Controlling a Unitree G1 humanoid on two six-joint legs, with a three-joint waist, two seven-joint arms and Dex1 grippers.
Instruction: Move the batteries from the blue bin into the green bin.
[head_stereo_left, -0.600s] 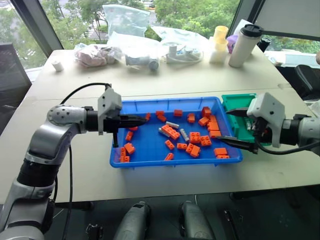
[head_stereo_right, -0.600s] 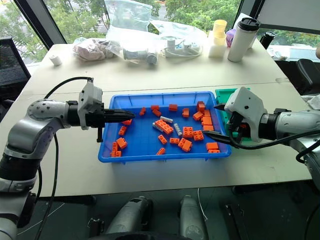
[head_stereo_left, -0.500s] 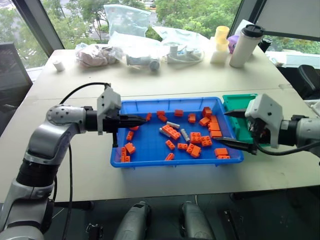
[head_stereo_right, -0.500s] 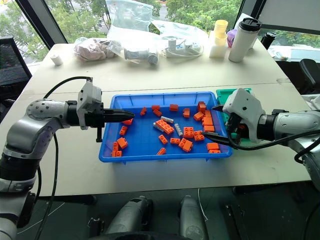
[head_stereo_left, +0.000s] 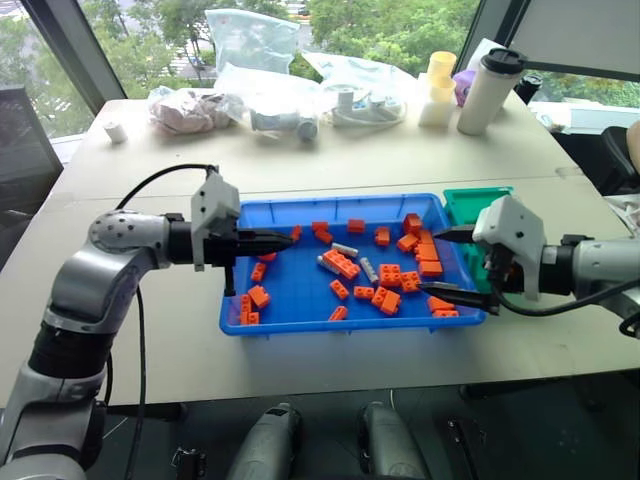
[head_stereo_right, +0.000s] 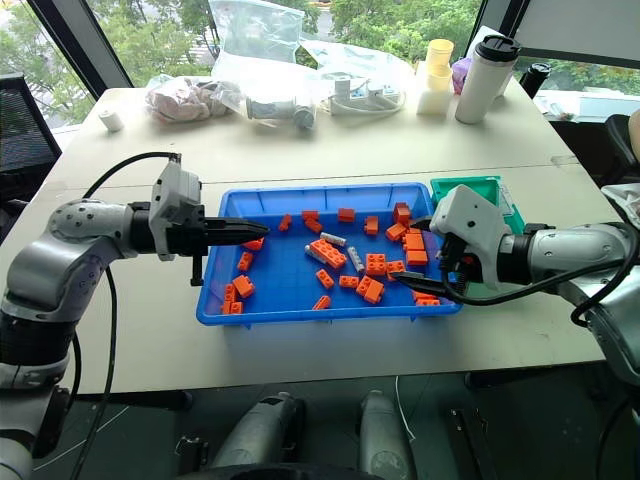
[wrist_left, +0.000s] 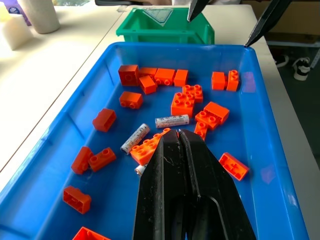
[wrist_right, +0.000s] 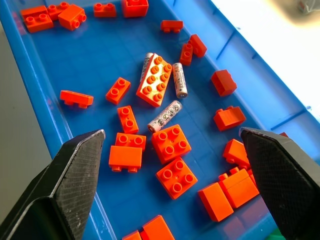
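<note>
The blue bin (head_stereo_left: 340, 204) lies mid-table, scattered with orange bricks (head_stereo_left: 389, 275). Three silver batteries (wrist_right: 164, 115) lie near its middle among the bricks, also seen as small grey cylinders (head_stereo_left: 345, 249). The green bin (head_stereo_left: 478, 205) stands against the blue bin's right end. My left gripper (head_stereo_left: 288, 238) is shut and empty, pointing level over the bin's left part, its tips (wrist_left: 179, 134) short of the batteries. My right gripper (head_stereo_left: 432, 262) hangs open and empty over the bin's right end, the batteries lying ahead between its fingers (wrist_right: 75, 170).
Clear plastic bags (head_stereo_left: 250, 60), a white tumbler with a black lid (head_stereo_left: 490, 90), yellow cups (head_stereo_left: 438, 85) and a small white cup (head_stereo_left: 116, 131) stand along the table's far side. A black cable (head_stereo_left: 165, 178) loops from my left arm.
My right gripper has moved left, from beside the green bin to over the blue bin's right end, still open. The left gripper has stayed where it was.
</note>
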